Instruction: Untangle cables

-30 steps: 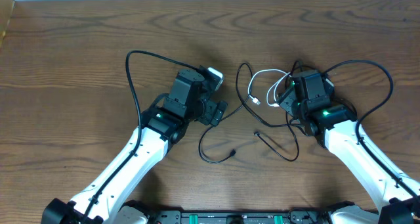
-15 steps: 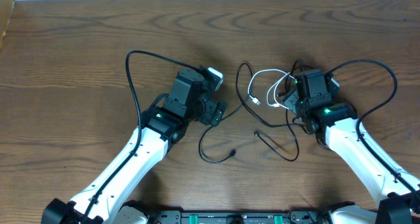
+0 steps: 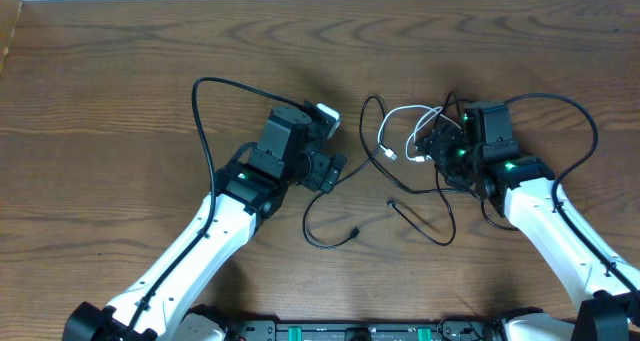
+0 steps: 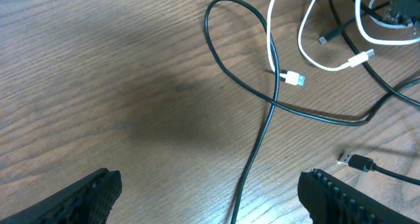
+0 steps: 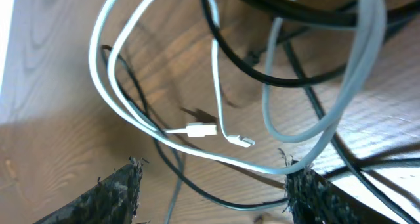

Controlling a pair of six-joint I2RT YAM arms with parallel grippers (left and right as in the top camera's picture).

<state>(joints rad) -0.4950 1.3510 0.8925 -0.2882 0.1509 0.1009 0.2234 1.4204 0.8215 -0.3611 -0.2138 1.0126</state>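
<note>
The left gripper (image 4: pixel 210 188) is spread wide, its two dark ribbed fingers (image 4: pixel 85 199) sitting at the bottom corners with nothing clamped between them. On the brown wooden table (image 4: pixel 98 66) a black cable (image 4: pixel 220 53) makes a loop, crosses itself and runs down between the fingers. A white cable (image 4: pixel 307 52) curves across the top right, one of its plugs (image 4: pixel 293 78) lying just outside the black loop. Lower right, a second black cable ends in a metal-tipped plug (image 4: pixel 349 160).
</note>
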